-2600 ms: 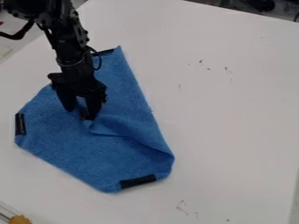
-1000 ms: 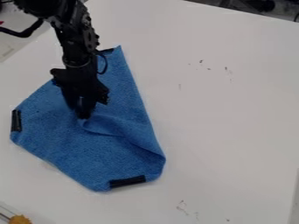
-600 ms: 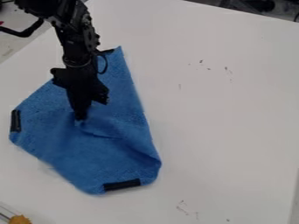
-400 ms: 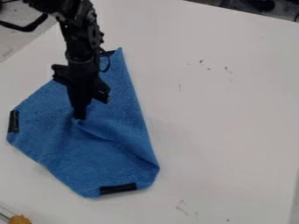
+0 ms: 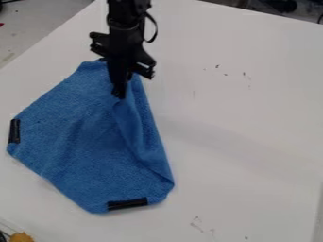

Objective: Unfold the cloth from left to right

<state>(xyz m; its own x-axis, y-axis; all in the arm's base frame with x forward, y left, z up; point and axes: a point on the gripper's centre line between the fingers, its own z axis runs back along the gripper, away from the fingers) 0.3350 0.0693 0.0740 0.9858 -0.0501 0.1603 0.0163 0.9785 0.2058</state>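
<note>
Well, the big white table (image 5: 252, 118) goes almost everywhere. Its upper left edge and its top right edge both run on a slant. The widest part of it lies to the right of the cloth, so there is lots of room to move that way. Just a thin bit of table shows past the cloth's left corner.

The blue cloth (image 5: 75, 142) lies on the left half of the table. It has a long slanting edge on the right and a bumpy edge at the lower left. A long fold runs down near its right edge, from the gripper to the lower right corner. The cloth is not flat there.

The black arm (image 5: 128, 16) comes in from the top. The gripper (image 5: 118, 94) hangs over the upper part of the cloth. It is closed tight, with a pinch of blue cloth in its tips.

One black strip (image 5: 14, 131) sits on the cloth's left edge, and another black strip (image 5: 127, 204) sits on its bottom edge. A fuzzy yellow thing (image 5: 21, 237) pokes in at the bottom left. Tiny dark marks (image 5: 217, 66) dot the table at the upper right.
</note>
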